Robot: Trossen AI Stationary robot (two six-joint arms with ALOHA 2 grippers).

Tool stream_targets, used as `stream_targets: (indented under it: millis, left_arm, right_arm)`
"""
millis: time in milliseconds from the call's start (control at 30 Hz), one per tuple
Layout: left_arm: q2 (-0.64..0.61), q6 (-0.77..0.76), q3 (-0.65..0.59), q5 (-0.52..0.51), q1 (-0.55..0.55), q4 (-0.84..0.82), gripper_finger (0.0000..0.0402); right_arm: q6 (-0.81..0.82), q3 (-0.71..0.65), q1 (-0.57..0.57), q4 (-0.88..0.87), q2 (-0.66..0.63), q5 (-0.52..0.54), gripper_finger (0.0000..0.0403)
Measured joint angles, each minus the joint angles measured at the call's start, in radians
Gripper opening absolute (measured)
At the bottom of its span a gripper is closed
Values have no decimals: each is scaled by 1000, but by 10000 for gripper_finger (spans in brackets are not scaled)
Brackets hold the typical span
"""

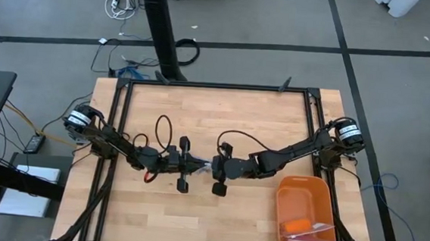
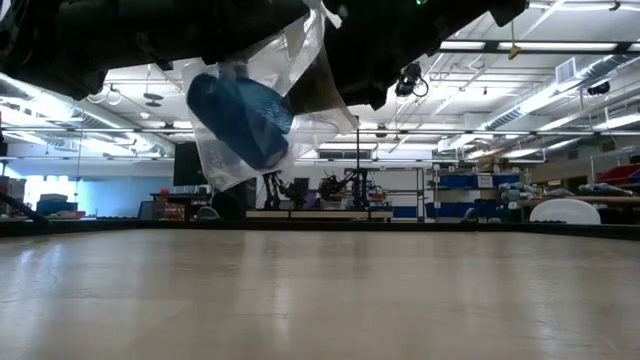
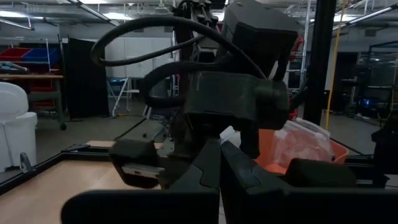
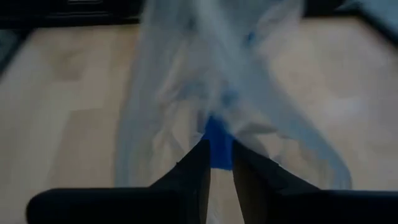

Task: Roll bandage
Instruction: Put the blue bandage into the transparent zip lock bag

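The bandage was already rolled, I judged: it hung mid-frame inside its clear bag (image 2: 290,90) (above the bench (image 1: 222,121)), left gripper (image 1: 191,164) pressed together, right gripper (image 4: 221,158) pinching blue fabric.

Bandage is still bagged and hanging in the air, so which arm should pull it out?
Probably right. The right gripper already has the blue bandage between its fingertips inside the clear bag, while the left gripper, shut, looks to be pinching the bag itself.

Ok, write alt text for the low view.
A clear plastic bag hangs above the bare wooden table, with the blue bandage inside it as a roll. Dark arm parts fill the top edge; a workshop room lies behind.
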Motion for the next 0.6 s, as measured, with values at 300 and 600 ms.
stream_targets:
  millis: [300, 600]
  left_arm:
    - [0, -1, -5, -1, 3, 21, 1]
    - [0, -96, -53, -8, 88, -12, 1]
  right_arm:
    - [25, 0, 30, -99, -61, -22, 95]
    - [58, 0, 56, -331, -278, 64, 125]
